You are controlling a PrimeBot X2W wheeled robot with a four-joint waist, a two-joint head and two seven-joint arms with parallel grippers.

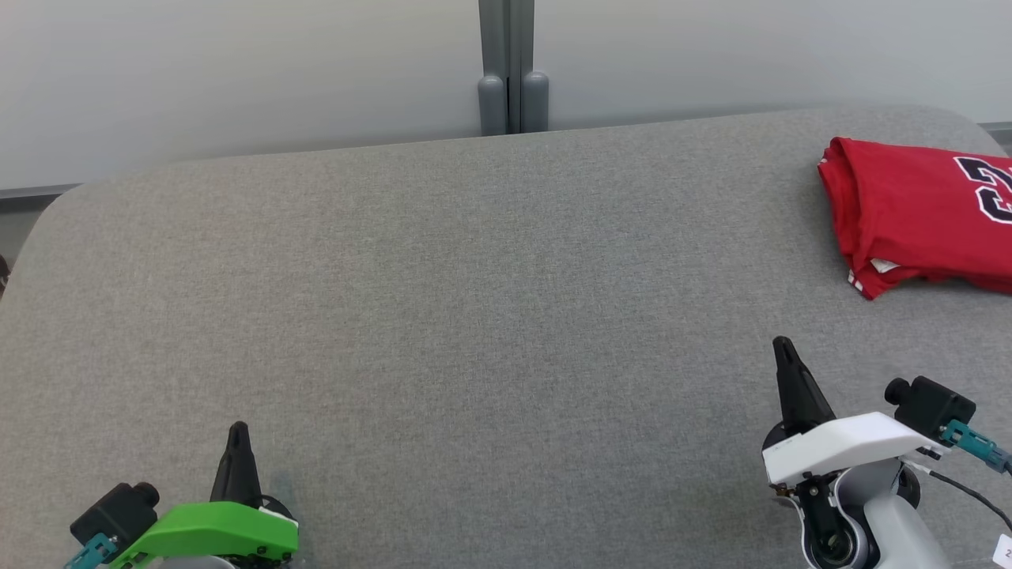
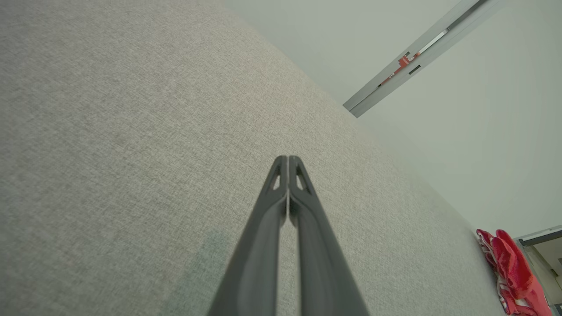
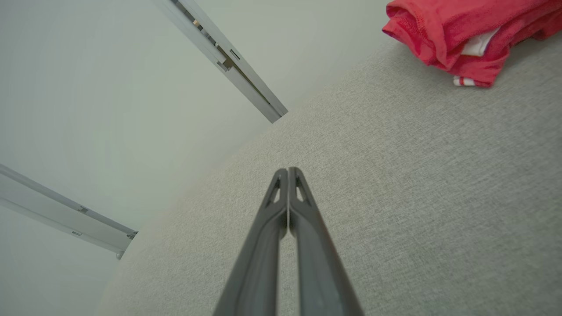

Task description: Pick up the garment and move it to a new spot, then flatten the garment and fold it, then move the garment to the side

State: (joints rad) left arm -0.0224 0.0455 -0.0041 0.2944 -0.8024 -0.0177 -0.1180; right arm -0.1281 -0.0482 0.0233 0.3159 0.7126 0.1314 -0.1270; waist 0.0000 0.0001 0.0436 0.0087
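Left gripper (image 1: 237, 433) is clenched with nothing in it, sitting low at the near left of the grey tabletop (image 1: 474, 276). The right gripper (image 1: 784, 348) is the same deal on the near right: fingers pressed together, empty. The red jersey (image 1: 909, 209) lies at the far right of the tabletop, well apart from both grippers and partly cut off by the edge of the head view. It looks folded into a compact stack, number facing up, layered hems showing at the near corner. My guess is that's why both arms sit close to the robot: the jersey's folded and off to the side, so the job looks pretty much done.
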